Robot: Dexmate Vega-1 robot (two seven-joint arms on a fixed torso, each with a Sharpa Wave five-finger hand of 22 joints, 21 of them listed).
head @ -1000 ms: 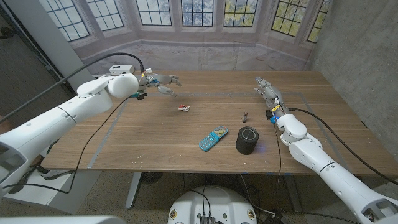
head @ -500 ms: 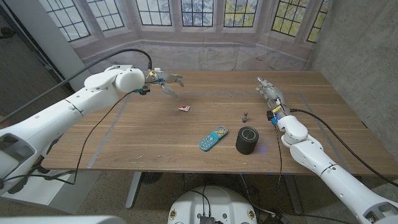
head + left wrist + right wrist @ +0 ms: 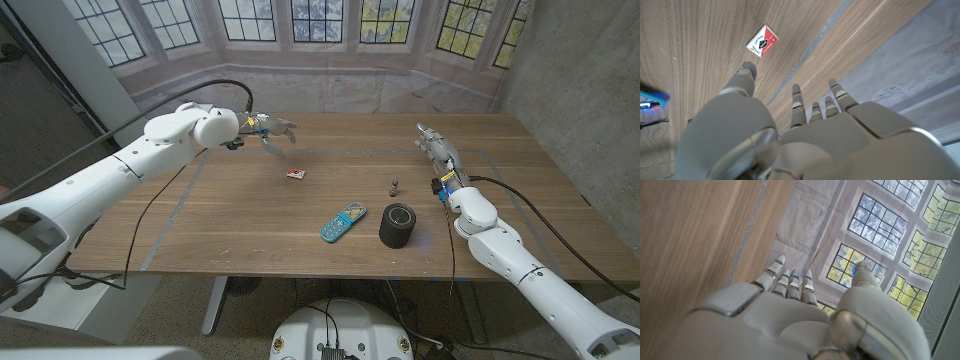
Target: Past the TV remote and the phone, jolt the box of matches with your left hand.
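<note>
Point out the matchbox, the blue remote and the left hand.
matchbox (image 3: 296,174), head view, middle of its red and white top face
blue remote (image 3: 343,222), head view, middle of its keypad face
left hand (image 3: 268,130), head view, middle of the hand

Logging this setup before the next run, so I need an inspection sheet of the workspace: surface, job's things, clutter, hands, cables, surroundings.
Surface: wooden table, taped outline on it.
Job's things: box of matches lying free; blue remote nearer the robot.
Clutter: black cylinder; small dark figure.
Hands: left hand above the table beyond the matchbox, fingers spread, holding nothing; right hand open, off to the right side.
Cables: black cable hanging from the left arm.
Surroundings: bay windows, grey wall on the right.
</note>
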